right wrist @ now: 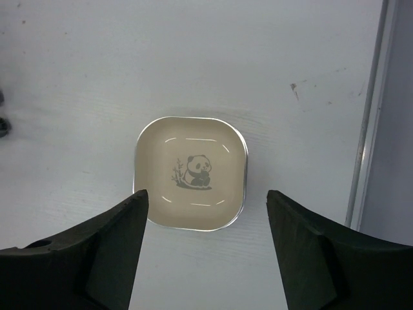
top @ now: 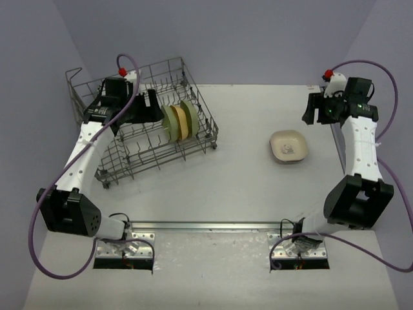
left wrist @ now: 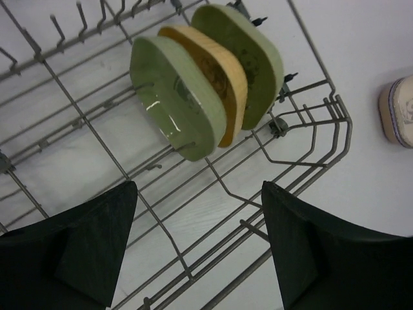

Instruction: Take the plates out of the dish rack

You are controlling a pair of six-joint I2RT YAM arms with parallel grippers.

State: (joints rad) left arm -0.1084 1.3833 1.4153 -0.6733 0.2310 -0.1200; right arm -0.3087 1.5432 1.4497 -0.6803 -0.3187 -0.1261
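Plates [left wrist: 216,77] stand just beyond the left gripper [left wrist: 200,194], whose jaws are spread wide with nothing between them, above the wires of the dish rack [left wrist: 322,123]. Three stand on edge there, side by side: green, yellow, green. The right gripper [right wrist: 206,194], likewise spread and empty, hangs over a cream plate [right wrist: 190,171] lying flat on the table [right wrist: 77,64], well apart from the rack.
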